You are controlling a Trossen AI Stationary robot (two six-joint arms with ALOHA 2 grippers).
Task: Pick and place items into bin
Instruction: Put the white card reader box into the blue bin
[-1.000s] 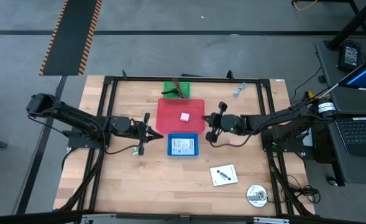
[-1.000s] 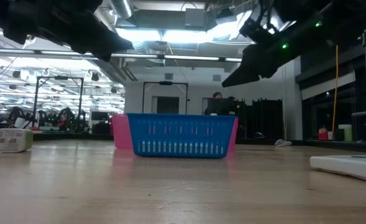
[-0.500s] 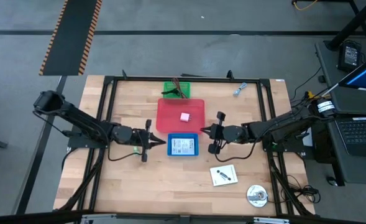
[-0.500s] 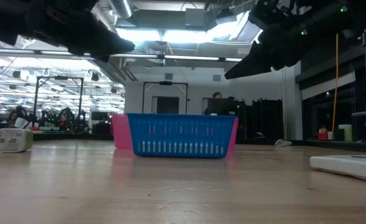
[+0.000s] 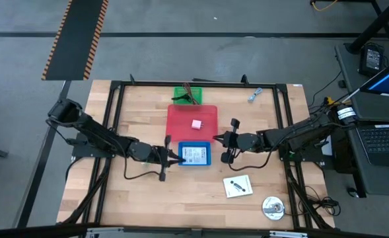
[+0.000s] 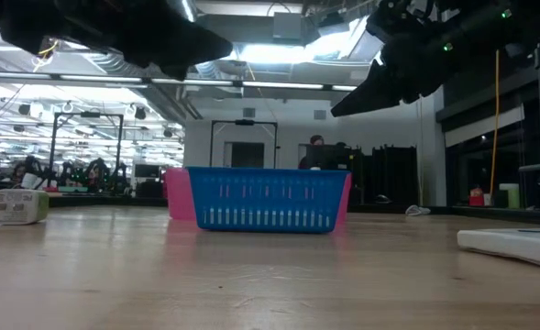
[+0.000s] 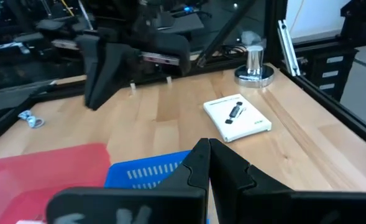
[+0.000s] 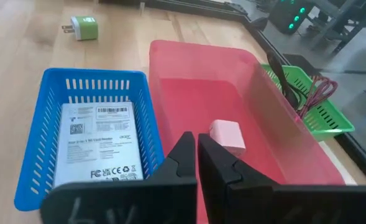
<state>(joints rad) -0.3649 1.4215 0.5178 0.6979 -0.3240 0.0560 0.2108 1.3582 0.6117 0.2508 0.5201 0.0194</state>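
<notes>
Cards first: one white printed card [image 5: 238, 186] lies on the near worktop [image 5: 181, 205] beside a round metal piece [image 5: 272, 207]. Farther in, a blue basket [image 5: 195, 155] holds another white card [image 8: 99, 143], with the left gripper [image 5: 174, 155] and right gripper [image 5: 222, 140] on either side, jaws closed and empty. Beyond, the pink cube [image 5: 196, 123] sits in a red bin [image 5: 181, 125], the dark red cord [image 5: 193, 94] in a green basket [image 5: 179, 92].
</notes>
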